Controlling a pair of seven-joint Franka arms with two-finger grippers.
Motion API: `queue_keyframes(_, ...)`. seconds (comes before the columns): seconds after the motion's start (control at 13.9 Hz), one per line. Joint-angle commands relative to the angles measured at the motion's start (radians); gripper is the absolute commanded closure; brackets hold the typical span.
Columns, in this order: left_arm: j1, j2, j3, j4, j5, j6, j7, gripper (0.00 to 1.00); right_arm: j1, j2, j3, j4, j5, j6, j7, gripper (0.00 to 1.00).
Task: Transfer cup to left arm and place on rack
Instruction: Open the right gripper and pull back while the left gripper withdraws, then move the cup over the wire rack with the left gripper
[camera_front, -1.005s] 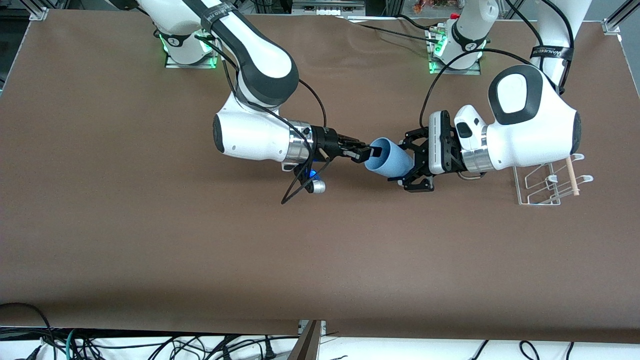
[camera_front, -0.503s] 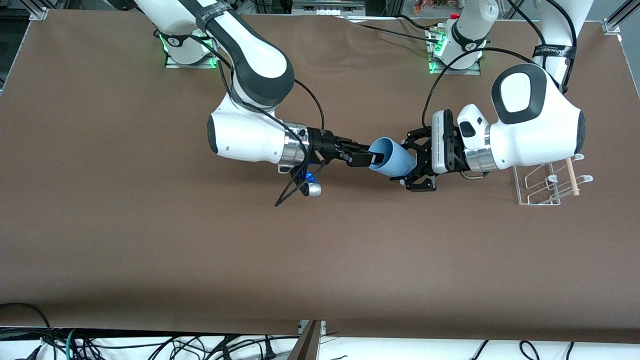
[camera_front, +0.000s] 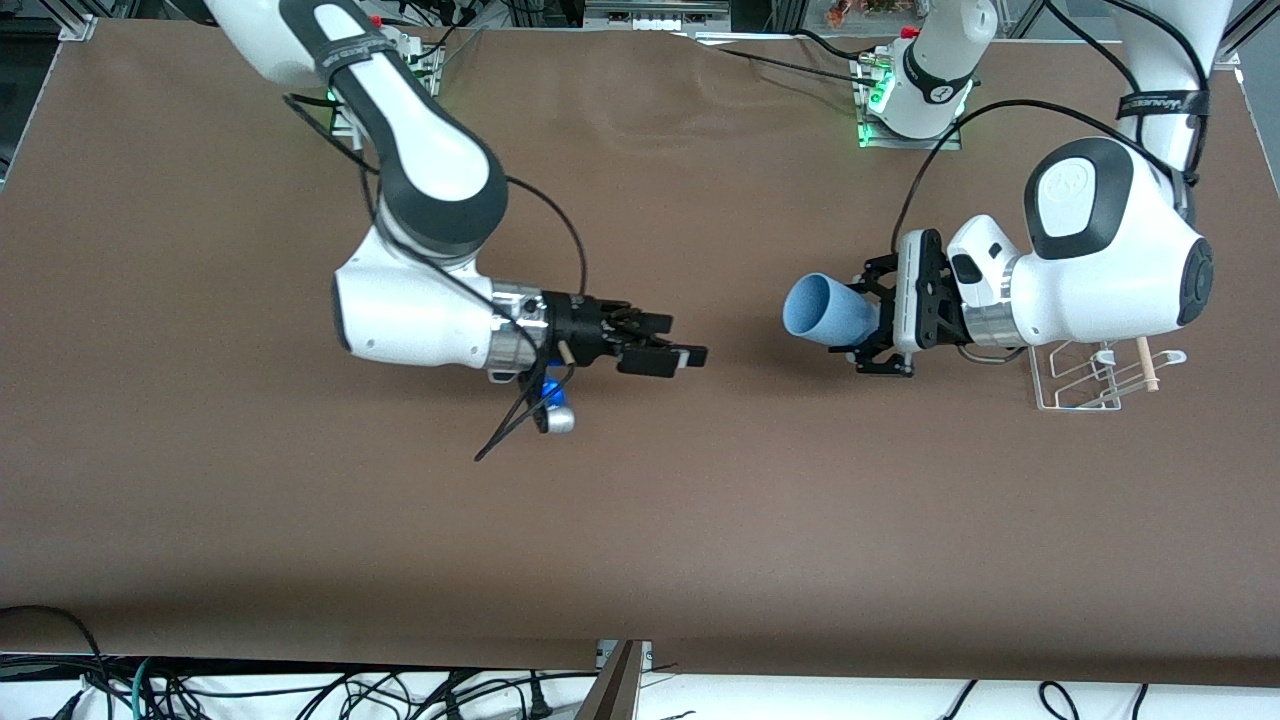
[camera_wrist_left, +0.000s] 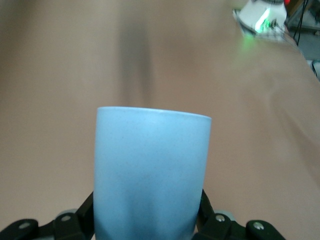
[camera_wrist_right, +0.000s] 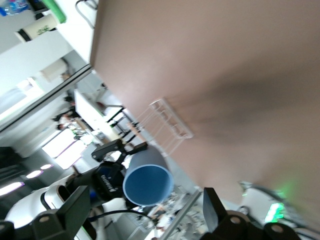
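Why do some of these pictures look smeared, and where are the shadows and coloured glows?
Front view: sharp, evenly lit; soft shadows lie on the brown table under both arms, and green lights glow at the bases. Left wrist view: the small light-blue plastic cup is fairly crisp, the table streaked with blur. Right wrist view: tilted and smeared; the white wire rack looks hazy, with bright glare from the room.

Light-blue cup (camera_wrist_left: 150, 175) is clamped at its base between the left gripper's (camera_wrist_left: 147, 227) black fingers (camera_wrist_left: 75, 222), which press against both sides. Cup's open rim points away from the wrist. Brown table (camera_wrist_left: 60, 75) lies past it; a green-lit arm base (camera_wrist_left: 262, 17) shows at the table's edge.
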Motion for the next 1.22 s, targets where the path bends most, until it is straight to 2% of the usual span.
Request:
queue_keyframes(0.0,0.022,-0.025,-0.003,0.001,0.184,-0.056,-0.088,0.98,-0.023,-0.012,0.004,0.030,-0.129,-0.046,0.000,0.00)
queue_keyframes(0.36,0.059,-0.022,0.009,0.002,0.655,-0.150,-0.291,0.95,-0.106,-0.039,-0.002,0.037,-0.484,-0.222,-0.054,0.00)
queue_keyframes(0.5,0.059,-0.019,0.011,0.002,0.796,-0.156,-0.372,0.95,-0.144,-0.050,-0.007,0.024,-0.626,-0.337,-0.156,0.00)
queue_keyframes(0.65,0.046,-0.012,0.010,0.001,0.994,-0.186,-0.499,0.94,-0.173,-0.093,-0.020,-0.037,-0.745,-0.390,-0.264,0.00)
queue_keyframes(0.79,0.034,0.022,-0.001,-0.001,1.183,-0.266,-0.633,0.92,-0.179,-0.142,-0.087,-0.101,-0.818,-0.393,-0.312,0.00)
queue_keyframes(1.01,-0.030,0.074,-0.003,-0.004,1.392,-0.404,-0.815,0.90,-0.184,-0.211,-0.178,-0.179,-0.891,-0.399,-0.430,0.00)
queue_keyframes(1.15,-0.047,0.122,-0.001,-0.004,1.519,-0.456,-0.912,0.93,-0.190,-0.257,-0.197,-0.215,-0.985,-0.401,-0.439,0.00)
